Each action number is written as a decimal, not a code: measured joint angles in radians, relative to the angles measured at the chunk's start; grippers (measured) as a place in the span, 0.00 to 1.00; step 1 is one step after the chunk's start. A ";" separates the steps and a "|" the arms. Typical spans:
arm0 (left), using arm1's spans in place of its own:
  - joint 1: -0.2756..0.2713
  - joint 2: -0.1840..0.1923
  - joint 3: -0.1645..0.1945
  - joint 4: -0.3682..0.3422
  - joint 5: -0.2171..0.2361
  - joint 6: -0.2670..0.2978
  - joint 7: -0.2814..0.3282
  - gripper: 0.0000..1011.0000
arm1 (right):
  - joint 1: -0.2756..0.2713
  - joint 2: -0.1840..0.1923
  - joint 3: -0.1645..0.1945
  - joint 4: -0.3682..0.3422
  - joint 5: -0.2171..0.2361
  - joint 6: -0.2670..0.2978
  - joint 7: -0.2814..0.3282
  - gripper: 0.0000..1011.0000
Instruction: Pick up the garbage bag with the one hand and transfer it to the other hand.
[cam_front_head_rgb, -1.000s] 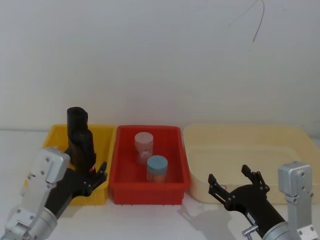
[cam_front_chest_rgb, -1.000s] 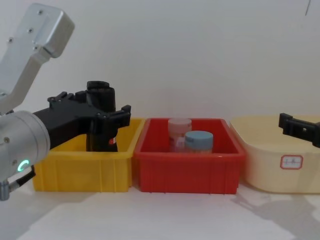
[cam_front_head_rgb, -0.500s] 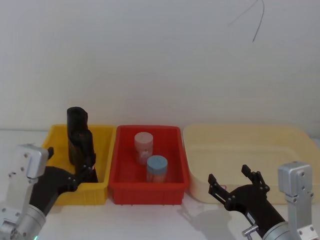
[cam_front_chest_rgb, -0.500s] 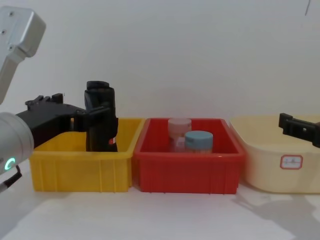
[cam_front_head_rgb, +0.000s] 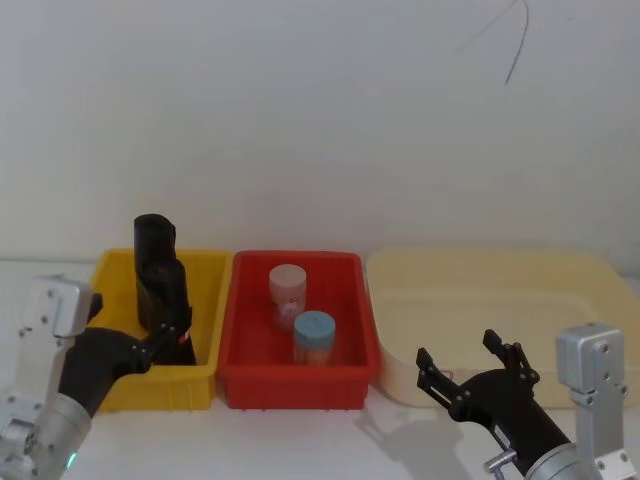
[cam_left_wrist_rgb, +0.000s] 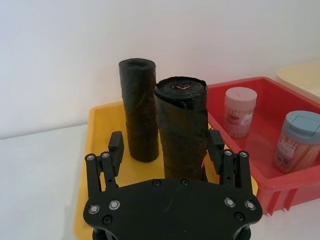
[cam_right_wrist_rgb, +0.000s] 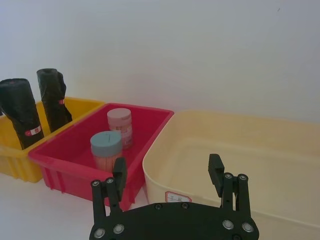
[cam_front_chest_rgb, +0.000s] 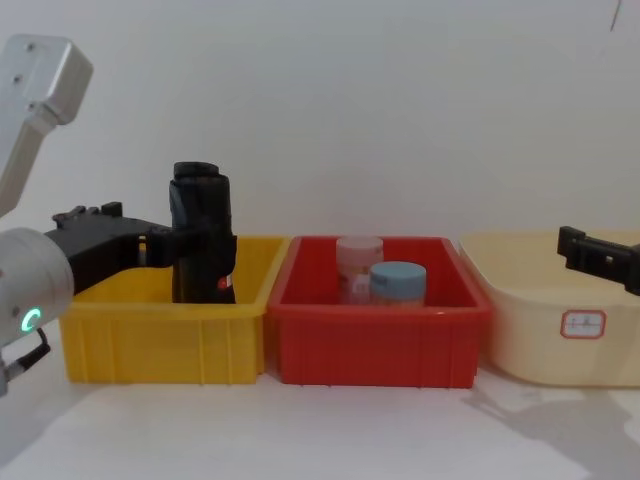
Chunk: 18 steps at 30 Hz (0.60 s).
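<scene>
The garbage bag (cam_front_head_rgb: 166, 295) is a black roll standing upright at the front of the yellow bin (cam_front_head_rgb: 205, 262), with a small red-and-white sticker low on its side. In the left wrist view the garbage bag (cam_left_wrist_rgb: 182, 125) rises just ahead of my left gripper (cam_left_wrist_rgb: 166, 150), which is open with one finger on each side of the roll and apart from it. From the chest, the left gripper (cam_front_chest_rgb: 160, 242) sits just left of the bag (cam_front_chest_rgb: 212, 270). My right gripper (cam_front_head_rgb: 470, 375) hangs open in front of the cream tub.
A second black roll (cam_left_wrist_rgb: 140, 115) with a ragged flap stands behind the bag in the same bin. The red bin (cam_front_head_rgb: 350, 375) in the middle holds two jars (cam_front_head_rgb: 313, 335). A wide cream tub (cam_front_head_rgb: 500, 262) stands at the right.
My left gripper has moved to the left from beside the rolls and now faces the front roll. Both rolls and the right arm have stayed put.
</scene>
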 joint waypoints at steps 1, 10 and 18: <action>-0.008 -0.003 0.002 0.010 -0.001 0.004 -0.007 0.99 | 0.000 0.000 0.000 0.000 0.000 0.000 0.000 0.99; -0.069 -0.030 0.017 0.071 -0.007 0.015 -0.053 0.99 | 0.000 0.000 0.000 0.000 0.000 0.000 0.000 0.99; -0.126 -0.061 0.022 0.127 -0.012 0.015 -0.081 0.98 | 0.000 0.000 0.000 0.000 0.000 0.000 0.000 0.99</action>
